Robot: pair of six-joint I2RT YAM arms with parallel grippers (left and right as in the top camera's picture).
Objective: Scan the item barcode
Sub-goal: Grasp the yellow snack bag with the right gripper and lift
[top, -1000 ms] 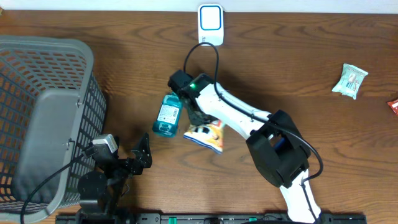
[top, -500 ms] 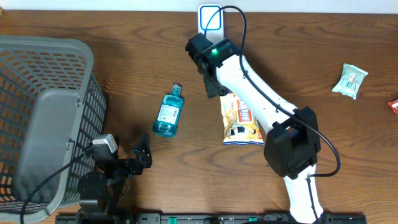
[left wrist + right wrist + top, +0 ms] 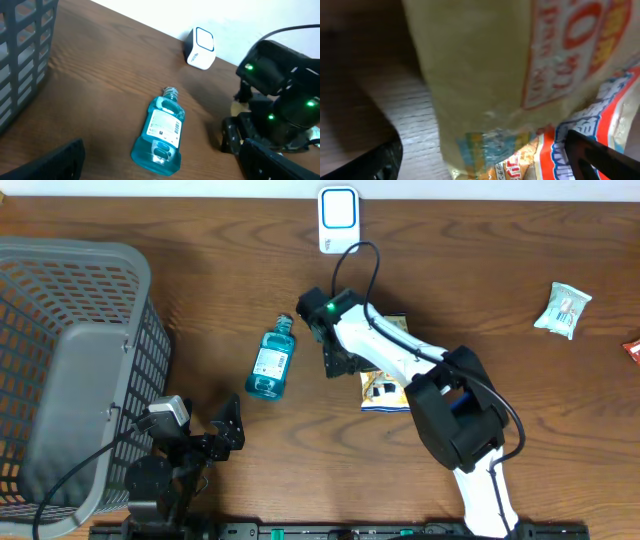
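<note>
On the brown wood-grain tabletop (image 3: 520,430), a tall grey plastic lattice basket (image 3: 150,350) stands at the left, likely where goods go once they are read. The white right arm (image 3: 390,350) stretches from the near edge toward the middle. Its right claw (image 3: 338,362) hangs low with both fingers spread wide and pinching nothing.

Under it, a yellow-and-orange crinkled foil snack bag (image 3: 385,385) lies flat and loose on the wood. This is judged the item in hand for scanning, since the arm is working over it. In the right wrist view its printed face fills the frame between the dark fingertips. The claw sits over the bag's left edge, while most of the bag runs on beneath the forearm.

A clear teal plastic mouthwash bottle (image 3: 270,362) lies on its side just left of the claw, label up, apparently awaiting its turn. The small white box-shaped scanner (image 3: 338,220) stands at the far edge, well apart from the bag, so no barcode faces it. A little green-and-white sealed packet (image 3: 563,308) lies far to the right.

The left claw (image 3: 228,430) is parked near the basket, fingers spread and empty.
</note>
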